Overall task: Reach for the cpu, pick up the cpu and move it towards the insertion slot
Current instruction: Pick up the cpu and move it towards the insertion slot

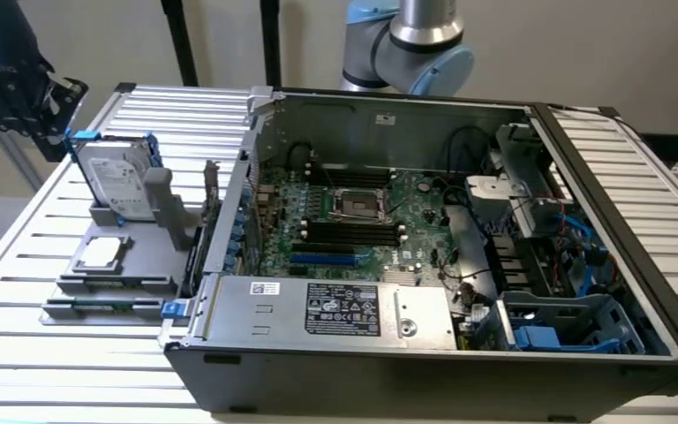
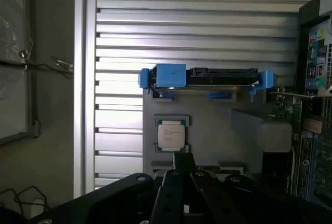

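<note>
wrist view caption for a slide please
Gripper poised near the cpu, seated in its grey fixture beside the blue-bracketed hard drive

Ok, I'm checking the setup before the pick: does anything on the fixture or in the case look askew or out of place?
Nothing stands out. The cpu lies flat and square in its grey holder, the hard drive stands upright next to it, and the insertion slot looks intact.

**The cpu [image 1: 101, 253] [image 2: 171, 136] lies flat, well apart from the insertion slot [image 1: 359, 204]**

The cpu is a small square chip, level, with its silvery top facing up. It sits in a grey holder [image 1: 116, 284] near the slatted table's [image 1: 10, 300] edge at the exterior view's left. The insertion slot, silver-framed with a dark centre, sits on the green circuit board [image 1: 419, 190].
</note>
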